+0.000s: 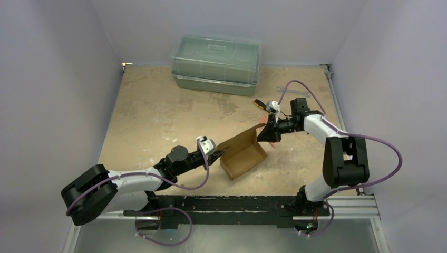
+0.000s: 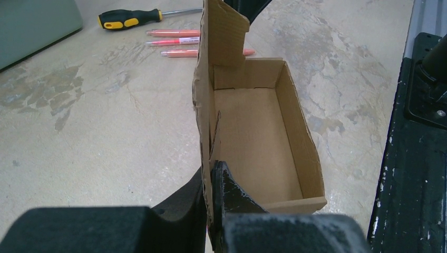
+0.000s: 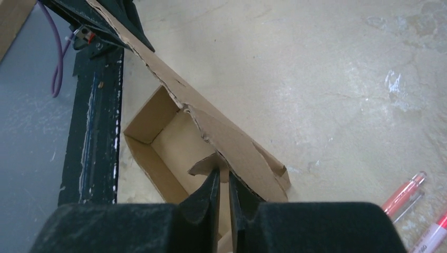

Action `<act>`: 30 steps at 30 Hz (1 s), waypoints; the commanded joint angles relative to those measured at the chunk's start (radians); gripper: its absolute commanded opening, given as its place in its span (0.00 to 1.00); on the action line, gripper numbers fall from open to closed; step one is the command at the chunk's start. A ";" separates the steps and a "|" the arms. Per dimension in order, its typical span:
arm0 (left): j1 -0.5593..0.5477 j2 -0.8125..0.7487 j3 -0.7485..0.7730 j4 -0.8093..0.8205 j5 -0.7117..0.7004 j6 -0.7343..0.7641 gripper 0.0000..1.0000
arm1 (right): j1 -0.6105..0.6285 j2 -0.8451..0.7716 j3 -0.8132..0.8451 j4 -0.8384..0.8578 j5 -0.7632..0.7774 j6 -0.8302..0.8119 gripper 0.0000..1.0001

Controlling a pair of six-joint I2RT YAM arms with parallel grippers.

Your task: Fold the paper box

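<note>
The brown paper box [image 1: 243, 156] sits open-topped on the table in front of the arms, its long lid flap [image 1: 240, 139] standing up along the far side. My left gripper [image 1: 217, 154] is shut on the near-left end of that upright flap [image 2: 224, 31], one finger on each face [image 2: 211, 174]. At the box's other end is my right gripper [image 1: 262, 134]. Its jaws stand a narrow gap apart [image 3: 223, 176], their tips at a small rounded tab under the lid [image 3: 232, 142]. The box's inside [image 2: 253, 132] is bare.
A lidded translucent plastic container [image 1: 216, 64] stands at the back. A yellow-and-black screwdriver [image 2: 126, 18] and red pens [image 2: 174, 39] lie beyond the box, the pens [image 3: 408, 192] close beside the right gripper. The black base rail [image 2: 416, 132] runs along the near edge.
</note>
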 commanded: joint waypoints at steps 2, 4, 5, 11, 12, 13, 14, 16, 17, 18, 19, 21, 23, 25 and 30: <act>0.001 0.018 0.031 0.053 0.034 0.011 0.00 | 0.004 -0.066 -0.089 0.269 -0.074 0.206 0.19; 0.001 0.023 0.033 0.057 0.037 0.010 0.00 | 0.009 -0.087 -0.125 0.383 -0.068 0.285 0.20; 0.000 0.026 0.035 0.060 0.038 0.008 0.00 | 0.010 -0.096 -0.142 0.430 -0.065 0.313 0.20; 0.001 0.055 0.043 0.076 0.051 0.003 0.00 | 0.016 -0.183 -0.293 0.901 0.028 0.700 0.19; 0.000 0.060 0.045 0.078 0.053 0.003 0.00 | 0.016 -0.192 -0.316 0.963 0.047 0.748 0.20; 0.000 0.065 0.047 0.080 0.054 0.002 0.00 | 0.017 -0.197 -0.333 1.018 0.059 0.790 0.20; 0.001 0.069 0.050 0.081 0.055 0.002 0.00 | 0.018 -0.198 -0.343 1.045 0.070 0.812 0.20; 0.001 0.076 0.054 0.082 0.059 -0.001 0.00 | 0.018 -0.194 -0.345 1.055 0.080 0.824 0.20; 0.000 0.078 0.056 0.085 0.059 -0.002 0.00 | 0.021 -0.192 -0.347 1.060 0.082 0.831 0.20; 0.000 0.082 0.057 0.086 0.060 -0.002 0.00 | 0.026 -0.190 -0.351 1.073 0.086 0.833 0.20; 0.000 0.086 0.060 0.088 0.062 -0.002 0.00 | 0.032 -0.189 -0.355 1.085 0.089 0.834 0.20; 0.000 0.095 0.066 0.088 0.067 -0.003 0.00 | 0.054 -0.187 -0.363 1.102 0.105 0.864 0.19; 0.001 0.104 0.073 0.087 0.073 -0.002 0.00 | 0.071 -0.183 -0.363 1.108 0.124 0.870 0.16; 0.001 0.110 0.078 0.088 0.072 -0.004 0.00 | 0.077 -0.174 -0.363 1.115 0.136 0.884 0.13; 0.000 0.125 0.086 0.090 0.074 -0.003 0.00 | 0.082 -0.163 -0.360 1.124 0.152 0.900 0.11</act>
